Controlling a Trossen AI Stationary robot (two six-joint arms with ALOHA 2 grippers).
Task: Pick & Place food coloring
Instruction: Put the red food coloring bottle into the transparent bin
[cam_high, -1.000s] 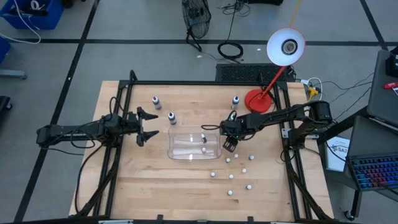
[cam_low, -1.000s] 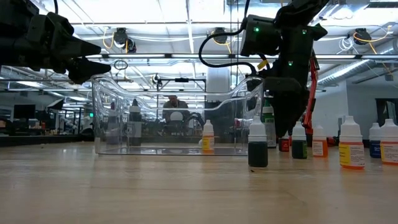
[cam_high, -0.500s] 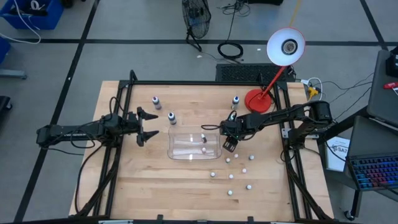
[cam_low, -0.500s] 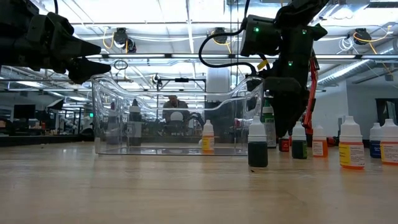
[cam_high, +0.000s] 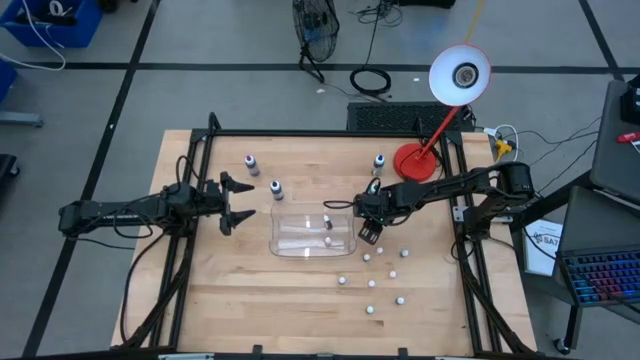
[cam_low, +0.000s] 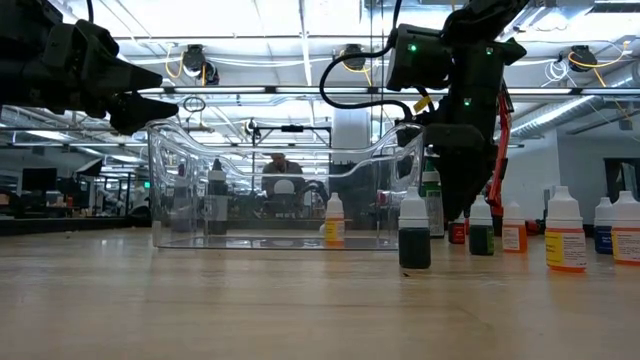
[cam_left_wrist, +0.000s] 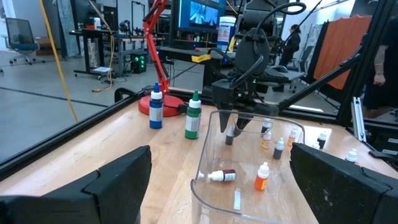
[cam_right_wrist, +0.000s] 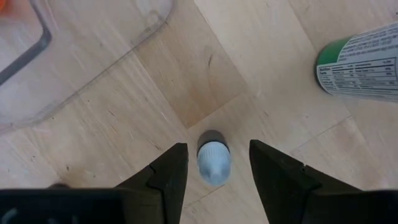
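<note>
A small dropper bottle (cam_right_wrist: 213, 160) with a pale cap and a dark body stands on the wood just right of the clear tray (cam_high: 278, 232). My right gripper (cam_high: 368, 232) points down over it. Its fingers are open and stand on either side of the cap, with a gap on both sides. My left gripper (cam_high: 240, 202) waits level and open, left of the tray. Inside the tray, one bottle (cam_left_wrist: 221, 176) lies on its side and an orange one (cam_left_wrist: 262, 177) stands upright.
Several more small bottles (cam_high: 393, 272) stand scattered right of and nearer than the tray. Three stand toward the far edge (cam_high: 250, 162), (cam_high: 275, 187), (cam_high: 379, 162). A red desk lamp (cam_high: 415, 160) stands at the far right. A green-bodied bottle (cam_right_wrist: 360, 59) is close to my right gripper.
</note>
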